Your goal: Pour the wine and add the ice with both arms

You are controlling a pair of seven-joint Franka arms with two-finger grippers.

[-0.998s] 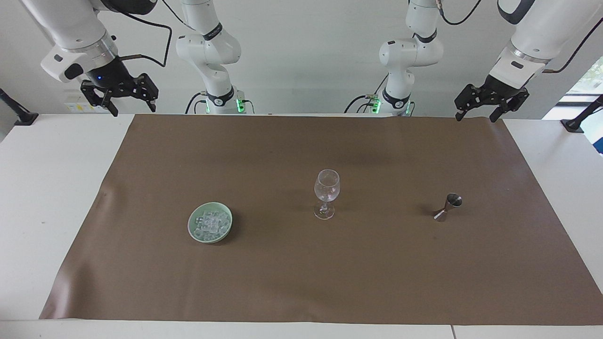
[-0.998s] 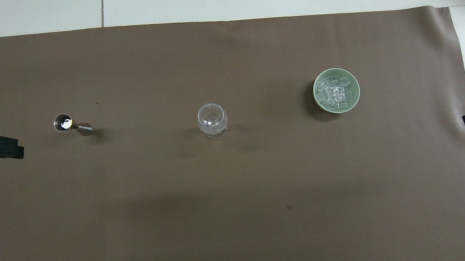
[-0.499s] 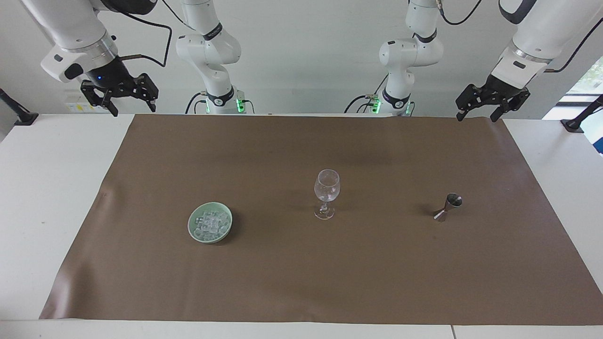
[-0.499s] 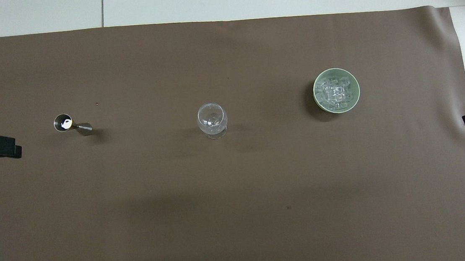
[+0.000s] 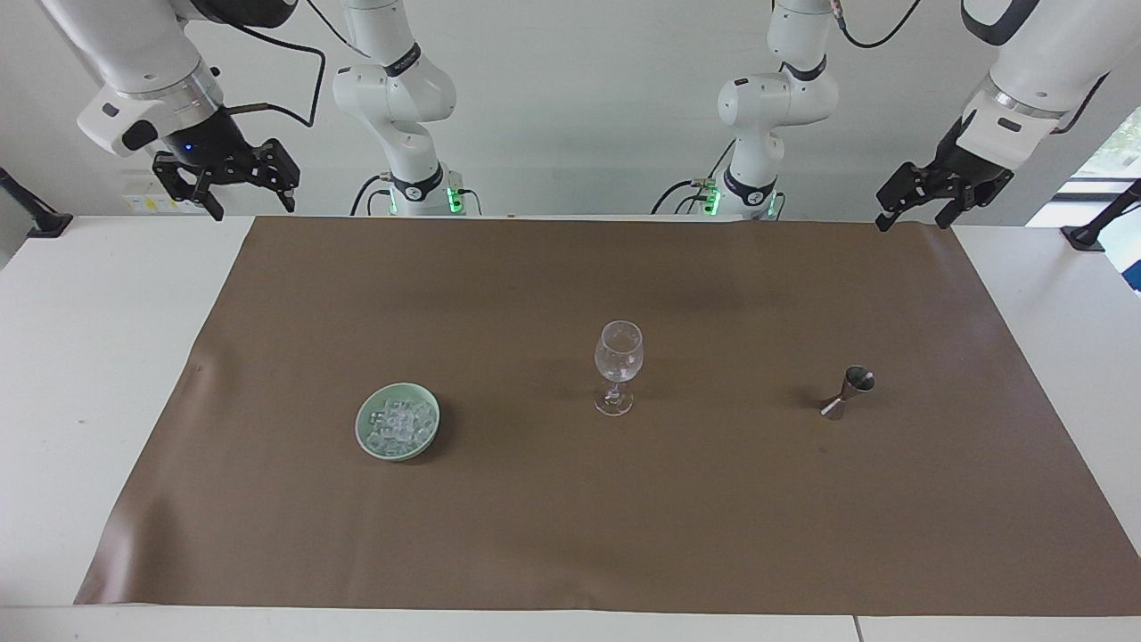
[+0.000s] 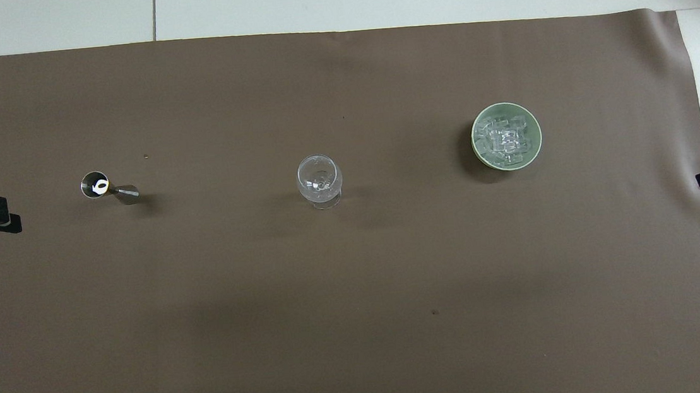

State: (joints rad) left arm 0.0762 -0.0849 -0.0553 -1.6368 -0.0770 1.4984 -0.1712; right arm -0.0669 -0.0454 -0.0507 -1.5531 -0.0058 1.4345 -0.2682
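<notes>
A: Wine (image 6: 95, 184) glints in the upper cup of the steel jigger (image 5: 847, 392), which stands toward the left arm's end of the mat. The ice (image 5: 398, 426) is heaped in the green bowl (image 5: 365, 419) toward the right arm's end, and the stemmed glass (image 5: 617, 366) stands between the 2.

B: And the grippers?

A: The left gripper (image 5: 918, 212) and the right gripper (image 5: 239, 192) both hang fingers spread, empty, over the robots' edge of the table. The left should probably take the jigger at its narrow waist, keeping it upright until over the glass.
</notes>
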